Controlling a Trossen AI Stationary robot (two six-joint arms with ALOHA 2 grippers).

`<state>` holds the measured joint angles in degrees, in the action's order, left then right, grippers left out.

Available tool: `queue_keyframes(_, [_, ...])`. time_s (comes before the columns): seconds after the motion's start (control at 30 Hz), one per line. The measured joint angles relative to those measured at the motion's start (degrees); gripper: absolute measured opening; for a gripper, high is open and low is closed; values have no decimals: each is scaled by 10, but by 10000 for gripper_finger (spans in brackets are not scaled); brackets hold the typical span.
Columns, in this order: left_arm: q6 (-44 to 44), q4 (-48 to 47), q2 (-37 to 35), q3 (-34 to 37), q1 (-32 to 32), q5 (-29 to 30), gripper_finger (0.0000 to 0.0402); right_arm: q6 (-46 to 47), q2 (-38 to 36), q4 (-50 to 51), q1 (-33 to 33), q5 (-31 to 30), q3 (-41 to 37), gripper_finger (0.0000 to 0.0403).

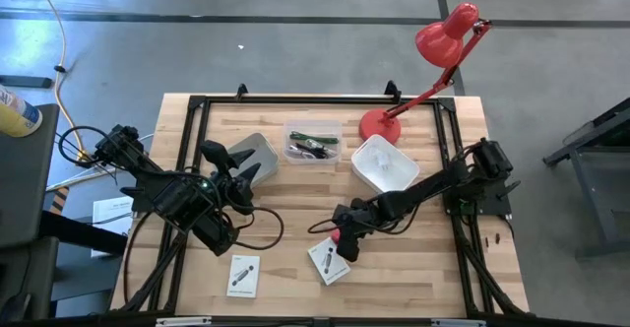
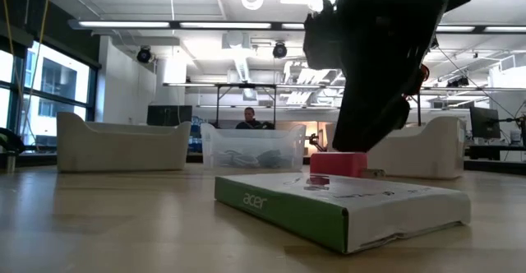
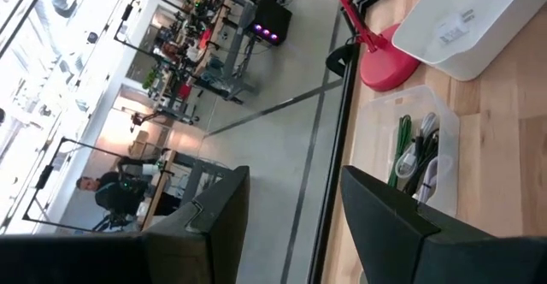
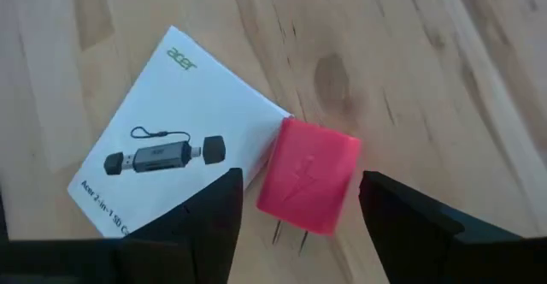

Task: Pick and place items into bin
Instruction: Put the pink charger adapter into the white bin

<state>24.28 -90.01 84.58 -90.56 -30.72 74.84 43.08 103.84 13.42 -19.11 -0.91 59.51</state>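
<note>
A small pink piece [image 4: 309, 187] lies flat on the wooden table, right beside the corner of a flat white card box with dark print [image 4: 171, 160]. My right gripper [image 4: 299, 224] is open just above it, one finger on either side, touching nothing; it also shows in the high view [image 1: 345, 236]. In the low view the pink piece [image 2: 338, 164] sits behind the box [image 2: 345, 207]. A second white card [image 1: 243, 276] lies near the front edge. A clear bin [image 1: 313, 142] holds coiled cables. My left gripper [image 1: 236, 166] is open and empty beside a grey bin [image 1: 258, 153].
A white bin [image 1: 384, 164] stands right of the clear bin. A red desk lamp [image 1: 379, 125] stands on its base at the back right, its arm leaning out over the far edge. A black frame runs along the table's edges. A person sits in the room behind.
</note>
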Motion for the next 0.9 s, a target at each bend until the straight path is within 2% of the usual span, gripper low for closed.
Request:
queue_keyframes(0.3, [0,0,0,0,0,-5,172,16,8,2,0,-29,0,200])
queue_keyframes(0.6, [0,0,0,0,0,-5,172,15,14,3,0,-22,0,169])
queue_keyframes(0.9, [1,0,0,0,0,-4,172,16,15,13,7,-33,0,178])
